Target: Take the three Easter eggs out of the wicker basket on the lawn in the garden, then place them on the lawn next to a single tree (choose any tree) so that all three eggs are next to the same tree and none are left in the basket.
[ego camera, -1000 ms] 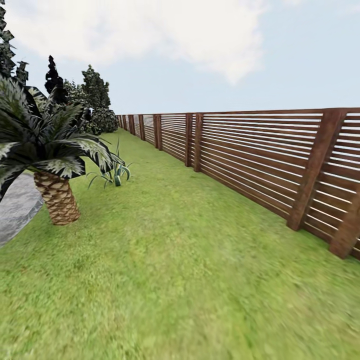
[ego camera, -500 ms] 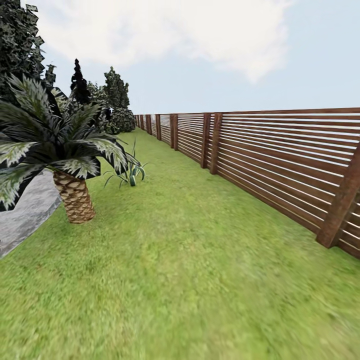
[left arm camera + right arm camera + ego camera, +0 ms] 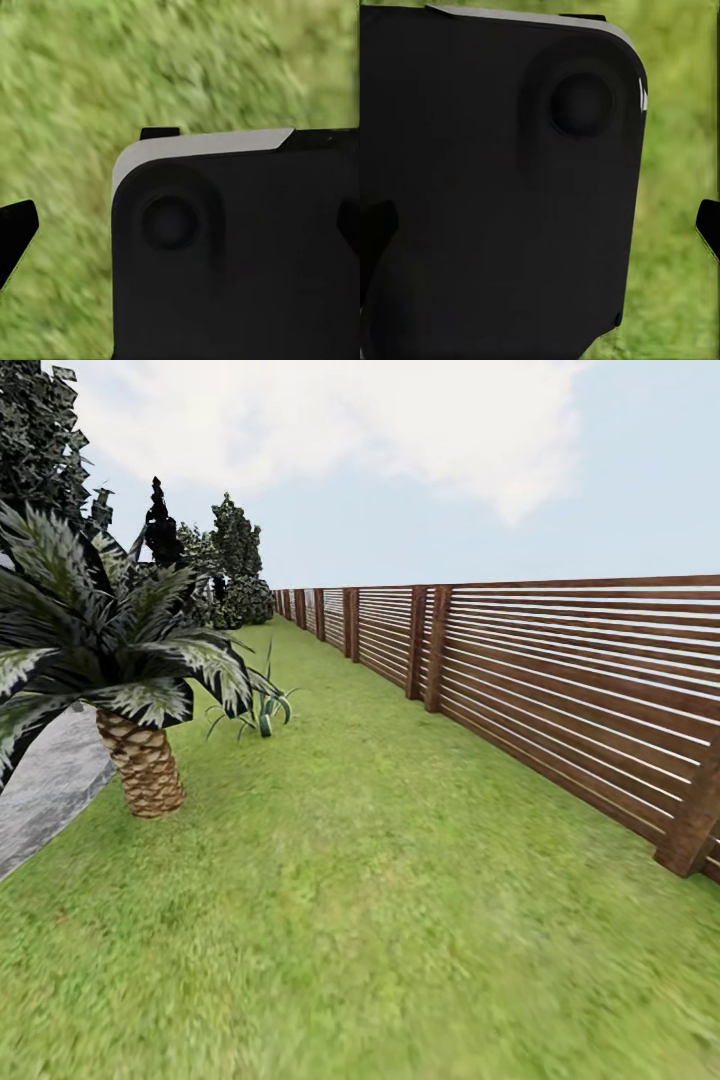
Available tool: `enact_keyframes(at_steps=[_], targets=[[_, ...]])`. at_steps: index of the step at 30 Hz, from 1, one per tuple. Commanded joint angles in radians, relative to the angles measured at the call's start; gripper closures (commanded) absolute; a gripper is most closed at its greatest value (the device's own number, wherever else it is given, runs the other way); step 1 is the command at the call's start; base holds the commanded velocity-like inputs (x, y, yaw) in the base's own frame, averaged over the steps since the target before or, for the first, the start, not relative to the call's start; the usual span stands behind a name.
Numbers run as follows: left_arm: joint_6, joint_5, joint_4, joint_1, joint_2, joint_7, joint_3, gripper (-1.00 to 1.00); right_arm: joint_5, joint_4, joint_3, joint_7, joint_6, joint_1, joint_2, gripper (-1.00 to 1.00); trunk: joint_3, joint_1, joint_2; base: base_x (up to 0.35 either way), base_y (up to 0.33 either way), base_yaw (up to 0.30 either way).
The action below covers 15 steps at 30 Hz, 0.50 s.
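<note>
Where the lawn (image 3: pixel 380 880) spreads out wide and mottled green underfoot, it runs off in a long strip toward the far end of the garden. In the left wrist view the left gripper (image 3: pixel 180 225) hangs above that blurred grass, a dark fingertip at each edge of the picture, so the fingers stand spread apart with a bulky black, grey-trimmed block of the robot between them. The right gripper (image 3: pixel 540 225) shows the same pose in its own wrist view: two dark tips set wide, open, nothing pinched, grass beneath. Along the lawn's right side runs the fence (image 3: pixel 560 680), dark brown horizontal slats between slanted posts. On the left stands a squat palm (image 3: pixel 120 690) with a scaly, diamond-patterned trunk and striped spiky fronds, just beside a grey paved patch (image 3: pixel 45 800). Near it grows a small spiky plant (image 3: pixel 262 710). Dark leafy trees (image 3: pixel 230 550) cluster beyond.
</note>
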Motion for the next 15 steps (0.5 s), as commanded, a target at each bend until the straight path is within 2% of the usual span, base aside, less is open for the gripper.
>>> enact_keyframes(at_steps=[1,15], targets=[[-0.007,-0.001,0.000,-0.001,0.000,-0.001,0.000,-1.00,0.001,0.000,0.001,0.000,-0.003,0.000,0.000,-1.00,-0.001,0.001,0.000,0.330,0.000,0.001],[-0.018,0.001,-0.001,-0.001,-0.001,-0.001,0.000,-1.00,-0.001,-0.002,-0.002,0.000,-0.003,0.000,0.000,-1.00,-0.001,0.001,0.000,0.330,0.000,0.000]])
